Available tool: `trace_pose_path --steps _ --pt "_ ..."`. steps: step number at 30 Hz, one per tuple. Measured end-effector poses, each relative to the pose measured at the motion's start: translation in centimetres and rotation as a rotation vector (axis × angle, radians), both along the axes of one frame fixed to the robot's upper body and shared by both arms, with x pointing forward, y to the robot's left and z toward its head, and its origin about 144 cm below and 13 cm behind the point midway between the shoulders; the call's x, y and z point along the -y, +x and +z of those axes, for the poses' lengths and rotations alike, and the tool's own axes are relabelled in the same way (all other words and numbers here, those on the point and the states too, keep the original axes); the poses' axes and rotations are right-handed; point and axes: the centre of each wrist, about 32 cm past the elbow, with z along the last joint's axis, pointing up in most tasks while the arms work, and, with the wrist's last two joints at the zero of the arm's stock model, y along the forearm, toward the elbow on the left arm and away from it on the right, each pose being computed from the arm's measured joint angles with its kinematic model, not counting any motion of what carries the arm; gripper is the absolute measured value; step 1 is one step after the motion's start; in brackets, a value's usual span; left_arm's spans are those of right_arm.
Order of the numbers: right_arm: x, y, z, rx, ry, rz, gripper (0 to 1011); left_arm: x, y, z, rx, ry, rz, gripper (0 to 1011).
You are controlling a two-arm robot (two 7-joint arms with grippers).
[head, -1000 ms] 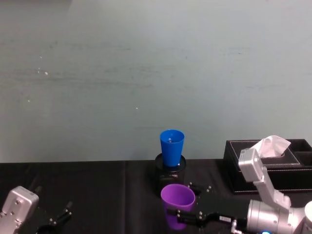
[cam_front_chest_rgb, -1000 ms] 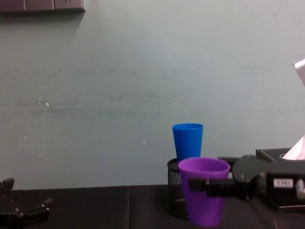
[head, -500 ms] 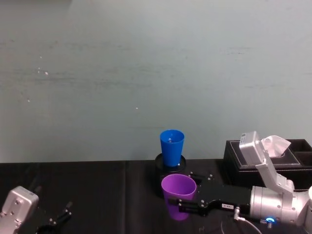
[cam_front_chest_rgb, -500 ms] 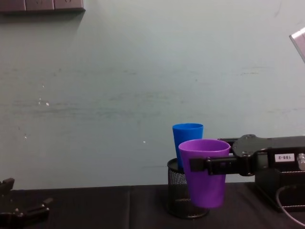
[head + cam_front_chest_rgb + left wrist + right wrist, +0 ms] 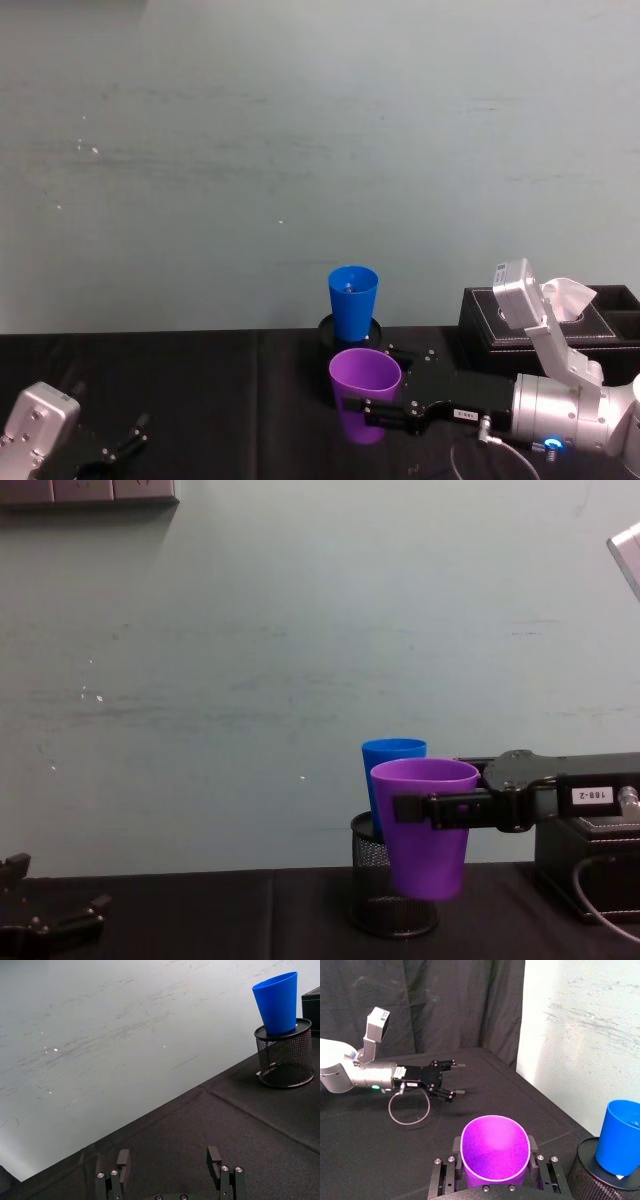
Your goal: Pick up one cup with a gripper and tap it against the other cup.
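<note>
– where was the right gripper (image 5: 428, 809)?
– it came in from the right with its silver forearm (image 5: 560, 412) lying about level above the black cloth (image 5: 200, 1125). the blue ring light was lit and the white label faced the chest camera. its two slim fingers were clamped on either side of the purple cup (image 5: 365, 388), just below the rim.
– and how did the cup sit?
– upright, mouth up, and lifted clear of the cloth. it hung just in front of the black mesh holder (image 5: 285, 1057), on the robot's side of it.
– what about the blue cup (image 5: 277, 1002)?
– it stood upright on top of the holder, behind the purple one. from the chest the purple cup covered part of it, and the two rims were nearly level. the right wrist view showed a gap between them, so they were near but not touching.
– and the left gripper (image 5: 169, 1160)?
– it was low at the near left corner of the cloth, well apart from both cups, with its fingers spread and nothing between them.
– anything else close by?
– a black tissue box (image 5: 480, 320) stood behind the right arm, to the right of the holder.
</note>
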Motion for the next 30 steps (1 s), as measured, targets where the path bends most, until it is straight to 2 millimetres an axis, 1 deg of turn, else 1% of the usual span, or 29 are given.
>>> trace_pose_path --steps 30 --pt "-0.01 0.01 0.02 0.000 0.000 -0.003 723 0.00 0.00 0.00 0.000 0.000 0.000 1000"
